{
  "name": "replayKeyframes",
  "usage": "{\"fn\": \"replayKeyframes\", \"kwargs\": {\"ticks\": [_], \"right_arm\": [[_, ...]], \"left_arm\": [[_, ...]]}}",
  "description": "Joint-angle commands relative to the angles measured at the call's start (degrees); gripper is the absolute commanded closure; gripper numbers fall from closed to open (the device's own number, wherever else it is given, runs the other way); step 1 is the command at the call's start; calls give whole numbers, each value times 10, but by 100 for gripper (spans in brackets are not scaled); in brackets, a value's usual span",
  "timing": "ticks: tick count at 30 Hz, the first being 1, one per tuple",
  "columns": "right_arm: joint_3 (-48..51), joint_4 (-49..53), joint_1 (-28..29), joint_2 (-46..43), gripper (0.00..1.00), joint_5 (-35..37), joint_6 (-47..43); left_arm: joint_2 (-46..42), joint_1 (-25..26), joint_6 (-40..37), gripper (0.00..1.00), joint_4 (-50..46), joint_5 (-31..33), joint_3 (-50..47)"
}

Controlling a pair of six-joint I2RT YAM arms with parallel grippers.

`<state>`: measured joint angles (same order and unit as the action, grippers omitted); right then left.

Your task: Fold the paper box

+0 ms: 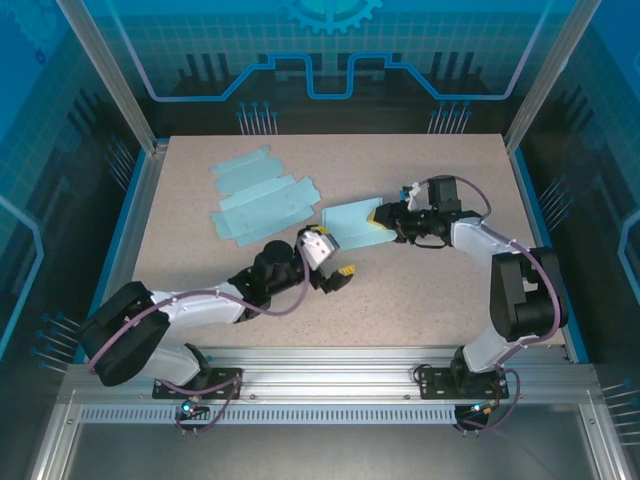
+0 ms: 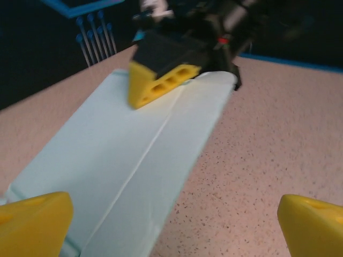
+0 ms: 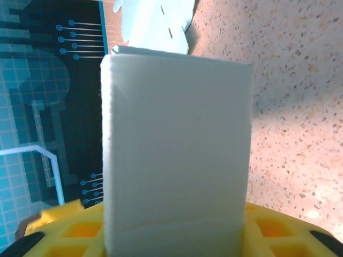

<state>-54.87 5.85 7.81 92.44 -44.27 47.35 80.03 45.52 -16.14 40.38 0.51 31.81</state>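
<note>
Two claws at one pale blue paper box (image 1: 350,222), flattened, creased lengthwise, held up above the middle of a speckled worktop (image 1: 430,300). Pinched at its right end by the right claw (image 1: 378,214), one yellow finger (image 2: 155,85) pressing on top of the box there. Just off the box's near-left corner, left claw (image 1: 330,256) spread wide, gripping nothing: one fingertip (image 2: 32,222) at that corner, the other fingertip (image 2: 313,225) clear of the box above bare worktop. Left of the box and farther back, a loose pile of flat unfolded blanks (image 1: 260,195) in the same pale blue, close to the box.
</note>
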Motion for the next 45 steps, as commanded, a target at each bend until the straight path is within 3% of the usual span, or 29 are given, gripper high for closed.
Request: {"fn": "replayKeyframes", "kwargs": {"ticks": [1, 6, 16, 23, 29, 33, 36, 40, 45], "right_arm": [[-13, 27, -4, -25, 60, -27, 16], [-6, 27, -2, -37, 60, -25, 20], [0, 24, 1, -41, 60, -29, 22], [-1, 22, 0, -31, 60, -34, 22], [-3, 19, 1, -18, 60, -38, 24], [-5, 22, 2, -13, 60, -38, 20], [-8, 33, 1, -11, 58, -34, 10], [-19, 63, -1, -13, 47, -21, -13], [-22, 74, -9, -21, 25, -20, -26]], "left_arm": [[26, 19, -176, 1, 4, 95, 24], [81, 29, -232, 1, 19, 200, 66], [153, 34, -293, 3, 50, 290, 121], [175, 42, -351, 15, 70, 336, 127], [189, 48, -383, 42, 116, 353, 123], [192, 51, -391, 43, 128, 357, 123], [188, 53, -392, 54, 124, 357, 123], [165, 53, -381, 59, 60, 330, 122], [101, 52, -315, 60, -117, 257, 127]]}}
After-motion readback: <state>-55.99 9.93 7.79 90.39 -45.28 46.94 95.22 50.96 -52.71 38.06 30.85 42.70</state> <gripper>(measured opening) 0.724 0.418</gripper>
